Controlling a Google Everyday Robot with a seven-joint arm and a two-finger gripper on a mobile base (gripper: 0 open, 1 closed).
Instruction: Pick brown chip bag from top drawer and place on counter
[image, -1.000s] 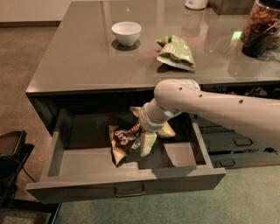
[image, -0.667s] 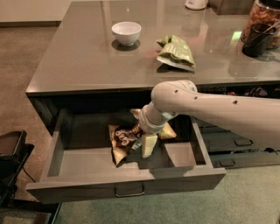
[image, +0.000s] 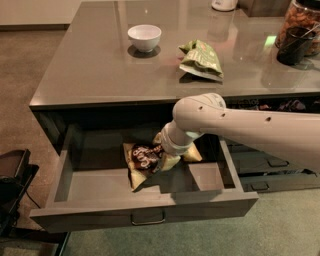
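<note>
The top drawer (image: 145, 209) is pulled out below the counter (image: 95, 70). The brown chip bag (image: 142, 160) lies flat inside it, near the centre, dark brown with tan edges. My gripper (image: 181, 156) reaches down into the drawer from the right, over the bag's right half. Its two pale fingers stand apart over the bag. The gripper looks open and nothing is lifted. The arm hides part of the bag's right half.
On the counter sit a white bowl (image: 144, 37), a green chip bag (image: 201, 59) and a dark jar (image: 299, 31) at the far right. Narrower grey drawers (image: 270, 167) are on the right. A dark object (image: 12, 187) stands on the floor at left.
My arm and gripper have shifted slightly left and down toward the brown chip bag. The bag has not moved.
</note>
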